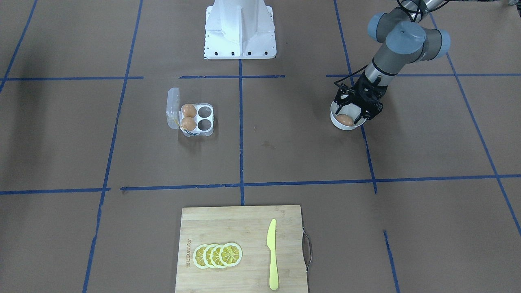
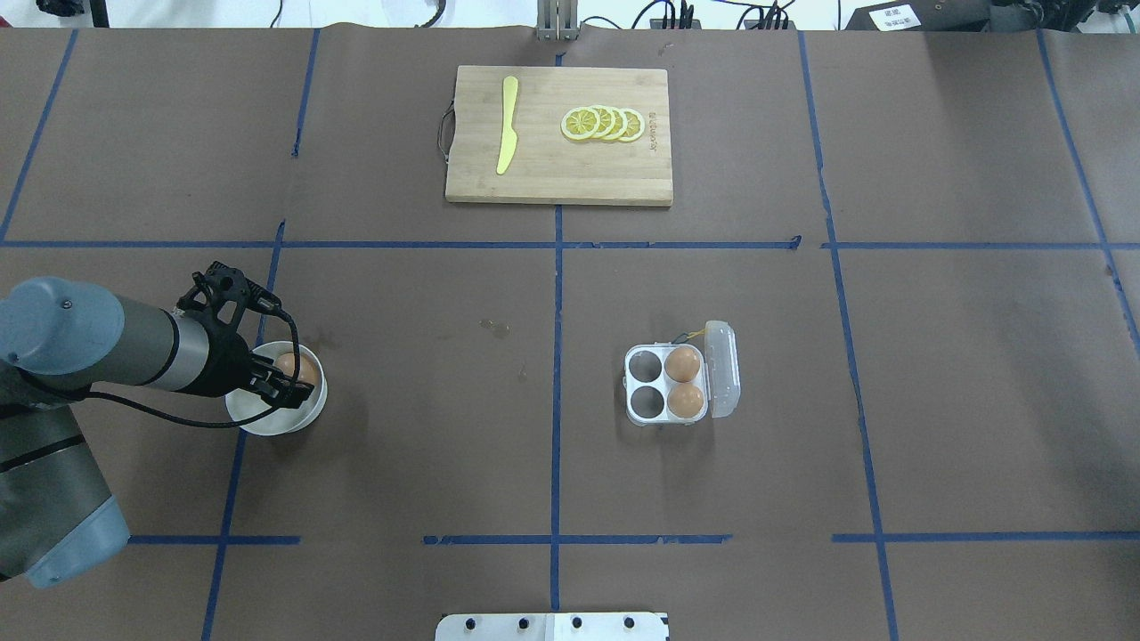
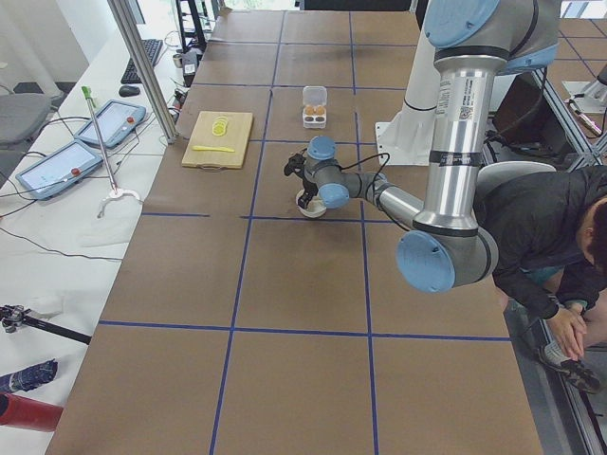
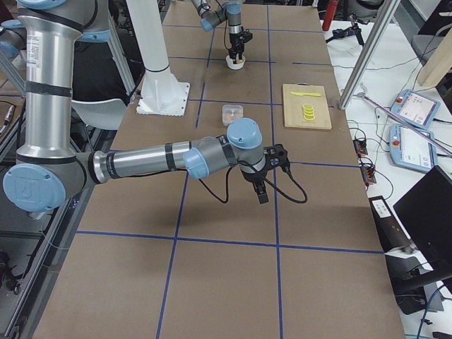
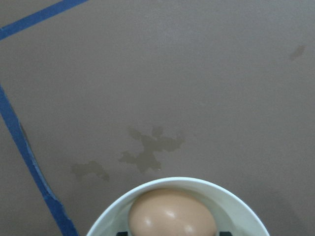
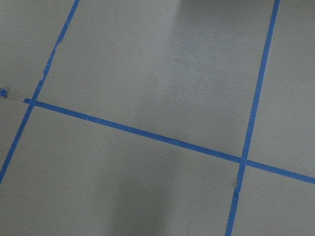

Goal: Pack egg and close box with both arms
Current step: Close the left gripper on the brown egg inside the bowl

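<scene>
An orange-brown egg (image 1: 345, 120) lies in a round white bowl (image 1: 338, 124). My left gripper (image 1: 349, 116) reaches down into the bowl, its black fingers against both sides of the egg; the egg (image 5: 172, 212) fills the bottom of the left wrist view. In the overhead view the egg (image 2: 295, 366) and left gripper (image 2: 287, 378) are at the left. The clear box (image 1: 198, 119) stands open, lid (image 1: 173, 108) upright, with two brown eggs (image 1: 189, 116) in the cells beside the lid and two cells empty. My right gripper (image 4: 262, 193) hovers over bare table; I cannot tell its state.
A wooden cutting board (image 1: 228, 228) with lemon slices (image 1: 217, 255) and a yellow knife (image 1: 272, 254) lies at the operators' side. The white pedestal (image 1: 240, 28) stands at the robot's side. Blue tape lines cross the brown table.
</scene>
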`<action>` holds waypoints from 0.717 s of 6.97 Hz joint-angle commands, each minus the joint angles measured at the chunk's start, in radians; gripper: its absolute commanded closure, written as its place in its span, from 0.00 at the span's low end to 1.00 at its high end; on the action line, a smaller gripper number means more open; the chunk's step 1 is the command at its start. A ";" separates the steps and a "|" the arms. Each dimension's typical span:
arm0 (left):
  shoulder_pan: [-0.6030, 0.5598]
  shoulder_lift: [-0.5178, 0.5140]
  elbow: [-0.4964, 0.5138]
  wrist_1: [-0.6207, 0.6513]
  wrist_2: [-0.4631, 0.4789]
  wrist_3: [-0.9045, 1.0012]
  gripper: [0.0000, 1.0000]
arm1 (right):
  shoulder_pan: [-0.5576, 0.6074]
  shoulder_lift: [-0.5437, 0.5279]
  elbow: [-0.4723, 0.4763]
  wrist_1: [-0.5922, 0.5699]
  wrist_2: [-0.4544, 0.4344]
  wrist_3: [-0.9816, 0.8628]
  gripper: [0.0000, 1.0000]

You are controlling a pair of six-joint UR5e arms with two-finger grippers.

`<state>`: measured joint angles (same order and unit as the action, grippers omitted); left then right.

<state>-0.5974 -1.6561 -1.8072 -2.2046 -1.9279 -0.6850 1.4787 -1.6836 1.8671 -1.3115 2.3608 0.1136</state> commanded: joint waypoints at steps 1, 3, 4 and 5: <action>-0.022 -0.002 0.000 -0.001 -0.003 -0.002 0.29 | 0.000 0.001 0.000 0.000 0.000 0.000 0.00; -0.042 -0.007 0.005 0.000 0.000 -0.060 0.33 | 0.000 0.001 0.000 0.000 0.000 0.000 0.00; -0.042 -0.008 0.005 0.000 0.000 -0.062 0.33 | 0.000 0.001 0.000 0.000 -0.002 0.000 0.00; -0.041 -0.014 0.008 0.002 0.000 -0.065 0.33 | 0.000 0.001 -0.002 0.000 -0.002 0.000 0.00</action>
<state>-0.6382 -1.6652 -1.8020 -2.2041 -1.9284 -0.7423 1.4787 -1.6830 1.8663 -1.3116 2.3597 0.1135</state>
